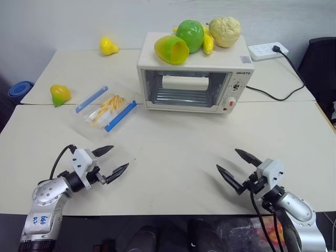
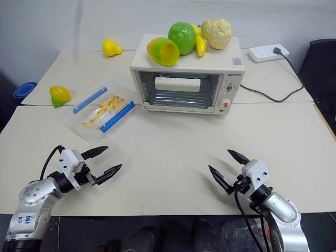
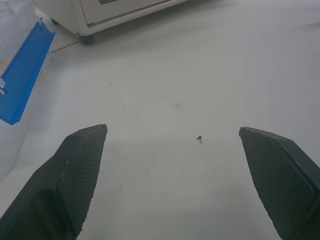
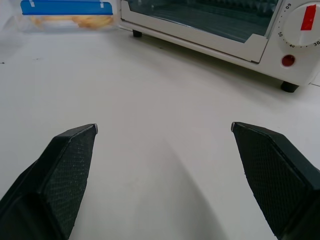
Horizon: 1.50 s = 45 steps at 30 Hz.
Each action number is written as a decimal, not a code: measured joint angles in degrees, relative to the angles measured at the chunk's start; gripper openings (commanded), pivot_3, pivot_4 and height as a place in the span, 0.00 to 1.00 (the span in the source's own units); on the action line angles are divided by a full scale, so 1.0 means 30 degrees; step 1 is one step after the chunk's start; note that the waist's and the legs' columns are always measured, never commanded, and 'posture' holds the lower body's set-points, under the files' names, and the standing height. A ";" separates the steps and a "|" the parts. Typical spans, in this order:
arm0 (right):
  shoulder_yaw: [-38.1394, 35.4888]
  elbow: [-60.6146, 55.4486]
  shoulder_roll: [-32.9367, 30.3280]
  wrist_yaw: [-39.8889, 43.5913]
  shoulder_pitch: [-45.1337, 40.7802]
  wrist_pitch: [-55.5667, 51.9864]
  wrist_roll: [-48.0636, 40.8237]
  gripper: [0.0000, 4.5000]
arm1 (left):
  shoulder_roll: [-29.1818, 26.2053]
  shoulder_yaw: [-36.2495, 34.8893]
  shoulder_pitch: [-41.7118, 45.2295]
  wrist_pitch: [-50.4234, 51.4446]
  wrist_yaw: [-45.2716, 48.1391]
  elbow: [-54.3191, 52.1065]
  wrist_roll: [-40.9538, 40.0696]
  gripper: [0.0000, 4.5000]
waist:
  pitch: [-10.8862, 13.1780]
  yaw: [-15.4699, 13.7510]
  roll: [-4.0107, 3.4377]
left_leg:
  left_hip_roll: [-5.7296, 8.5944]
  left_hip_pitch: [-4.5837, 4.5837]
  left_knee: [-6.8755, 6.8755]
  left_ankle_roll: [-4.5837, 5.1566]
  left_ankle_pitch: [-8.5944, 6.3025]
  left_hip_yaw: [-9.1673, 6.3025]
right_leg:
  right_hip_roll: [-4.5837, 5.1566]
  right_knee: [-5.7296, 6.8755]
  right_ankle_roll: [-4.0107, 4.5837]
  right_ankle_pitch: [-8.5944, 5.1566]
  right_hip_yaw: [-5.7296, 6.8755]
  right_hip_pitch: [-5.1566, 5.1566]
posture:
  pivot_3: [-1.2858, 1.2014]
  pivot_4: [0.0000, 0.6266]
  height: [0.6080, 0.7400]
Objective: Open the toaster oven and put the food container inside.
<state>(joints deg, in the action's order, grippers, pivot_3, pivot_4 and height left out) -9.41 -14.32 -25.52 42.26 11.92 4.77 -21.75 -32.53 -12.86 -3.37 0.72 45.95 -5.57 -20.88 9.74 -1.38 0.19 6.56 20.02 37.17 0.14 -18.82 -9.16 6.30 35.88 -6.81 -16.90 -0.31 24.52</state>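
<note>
The cream-white toaster oven (image 1: pixel 194 79) stands at the back middle of the table with its glass door shut. To its left lies the food container (image 1: pixel 106 108), a clear box with blue clip edges and yellow sticks inside. Near the table's front left, my left gripper (image 1: pixel 110 160) is open and holds nothing, well short of the container. At the front right my right gripper (image 1: pixel 237 164) is also open and empty, pointing toward the oven. The left wrist view has the container's blue clip (image 3: pixel 22 75); the right wrist view has the oven's door (image 4: pixel 200 22).
On the oven's roof sit a yellow-green cup (image 1: pixel 171 49), a green apple (image 1: pixel 190 34), a banana and a pale cauliflower-like piece (image 1: pixel 225 31). Two yellow pear-like fruits (image 1: pixel 60 94) lie at the left. A power strip (image 1: pixel 268 50) and black cable run at the back right.
</note>
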 measured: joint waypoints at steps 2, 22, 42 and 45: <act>0.0001 0.0168 -0.0004 0.0208 -0.0139 -0.0037 -0.0120 1.00 | -0.0096 0.0000 0.0153 0.0370 -0.0001 -0.0093 -0.0042 1.00 | 0.0000 0.0003 0.0000 | -0.0006 -0.0001 0.0001 -0.0001 -0.0001 0.0007 | -0.0007 -0.0001 0.0005 0.0004 -0.0002 0.0000 | 0.52 0.24 1.00; 0.2004 0.7925 -0.0218 0.1169 -1.7542 -0.7565 -0.2135 1.00 | -0.2766 -0.2047 0.6103 1.0159 0.1468 -0.2463 -0.9058 1.00 | 0.0030 0.0578 -0.0008 | -0.0145 0.0076 -0.0005 -0.0052 -0.0038 0.0096 | -0.0137 -0.0045 0.0080 0.0059 -0.0017 0.0146 | 0.52 0.24 1.00; 0.5326 0.3845 -0.0508 0.3939 -1.3484 -0.9010 -0.0453 1.00 | -0.2192 -0.2576 0.8634 1.1115 -0.0756 -0.1387 -0.9193 0.68 | 0.0030 0.0766 -0.0006 | -0.0157 0.0151 0.0040 -0.0067 -0.0042 0.0208 | -0.0179 0.0045 0.0093 0.0076 -0.0022 0.0303 | 0.52 0.24 1.00; 0.5569 0.3837 -0.0570 0.3959 -1.2952 -0.7881 0.0428 1.00 | -0.2045 -0.1306 1.0513 0.9889 -0.0719 0.0748 -0.7217 0.46 | 0.0030 0.0705 -0.0006 | -0.0151 0.0147 0.0045 -0.0067 -0.0042 0.0224 | -0.0193 0.0046 0.0089 0.0078 -0.0015 0.0308 | 0.52 0.24 1.00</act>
<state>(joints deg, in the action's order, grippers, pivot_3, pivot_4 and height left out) 7.30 -2.81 -27.23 54.14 -26.93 -18.87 -20.46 -38.67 -16.78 28.17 30.38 43.79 -3.33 -42.53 9.83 0.73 0.17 6.11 20.46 37.31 -0.06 -18.95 -8.49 5.72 36.02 -6.55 -16.66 -0.35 25.44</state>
